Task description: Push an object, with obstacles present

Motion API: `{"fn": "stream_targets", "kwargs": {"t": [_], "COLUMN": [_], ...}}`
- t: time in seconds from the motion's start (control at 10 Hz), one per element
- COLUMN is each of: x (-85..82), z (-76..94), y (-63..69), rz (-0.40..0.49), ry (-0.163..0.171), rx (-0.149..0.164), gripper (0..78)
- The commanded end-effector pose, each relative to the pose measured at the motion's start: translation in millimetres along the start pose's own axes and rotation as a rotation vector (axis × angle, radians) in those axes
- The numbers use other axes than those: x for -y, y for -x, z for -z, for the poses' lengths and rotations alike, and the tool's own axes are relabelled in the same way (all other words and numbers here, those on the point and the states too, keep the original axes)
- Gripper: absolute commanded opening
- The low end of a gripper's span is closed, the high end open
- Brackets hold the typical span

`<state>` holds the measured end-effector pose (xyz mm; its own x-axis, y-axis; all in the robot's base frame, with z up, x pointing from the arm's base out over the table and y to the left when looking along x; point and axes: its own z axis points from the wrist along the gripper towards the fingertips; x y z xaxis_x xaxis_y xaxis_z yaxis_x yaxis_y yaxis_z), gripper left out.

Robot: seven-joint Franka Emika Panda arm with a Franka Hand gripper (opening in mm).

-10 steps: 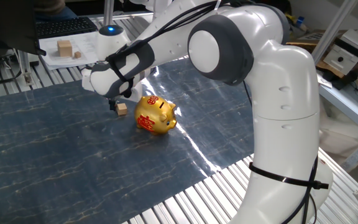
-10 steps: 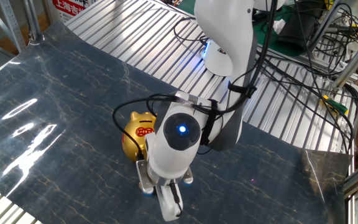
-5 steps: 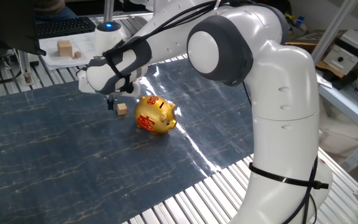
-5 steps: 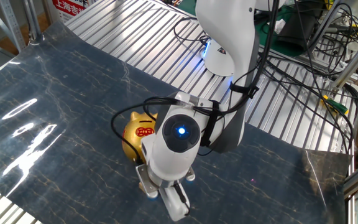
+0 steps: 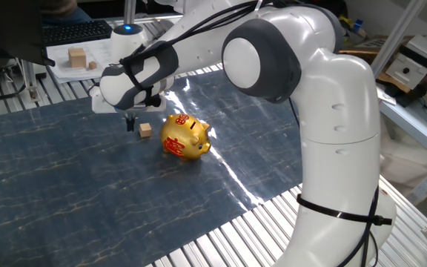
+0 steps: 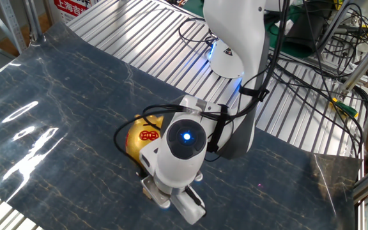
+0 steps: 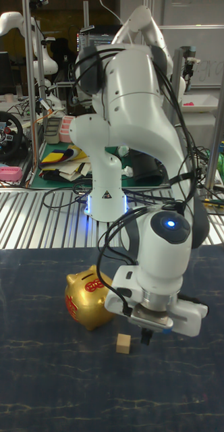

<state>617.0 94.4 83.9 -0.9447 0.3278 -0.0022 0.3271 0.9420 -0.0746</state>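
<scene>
The object, a tiny light-tan wooden cube (image 5: 146,130) (image 7: 123,343), lies on the dark blue mat just left of the obstacle, a shiny gold piggy bank (image 5: 185,136) (image 7: 92,298) (image 6: 140,137) with red markings. My gripper (image 5: 130,124) (image 7: 145,335) points down at the mat close beside the cube, on the side away from the pig. Its dark fingers are together and shut on nothing. A small gap shows between the fingertips and the cube. In the other fixed view the wrist hides the fingers and part of the cube.
The dark marbled mat (image 5: 65,185) covers a ribbed metal table. White paper (image 5: 87,55) with larger pale wooden blocks and a keyboard (image 5: 76,31) lie beyond the mat's far edge. The arm's base (image 7: 105,196) stands behind the pig.
My gripper and wrist have shifted slightly away from the cube, to the left in the one fixed view. The cube and the pig have stayed in place.
</scene>
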Motion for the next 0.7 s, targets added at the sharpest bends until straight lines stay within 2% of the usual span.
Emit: {"fn": "stream_targets", "kwargs": {"t": [0.1,0.2,0.4,0.7], "x": [-11.2,-11.2,0.1,14.0], "z": [-4.2,-4.2,-11.4,-19.2], "y": [-3.0,-3.0,1.7,6.5], "rz": [0.453,0.453,0.490,0.504], "ry": [0.009,0.009,0.018,0.021], "rx": [-0.002,-0.002,0.010,0.009], "gripper": [0.0,0.0,0.0,0.0]}}
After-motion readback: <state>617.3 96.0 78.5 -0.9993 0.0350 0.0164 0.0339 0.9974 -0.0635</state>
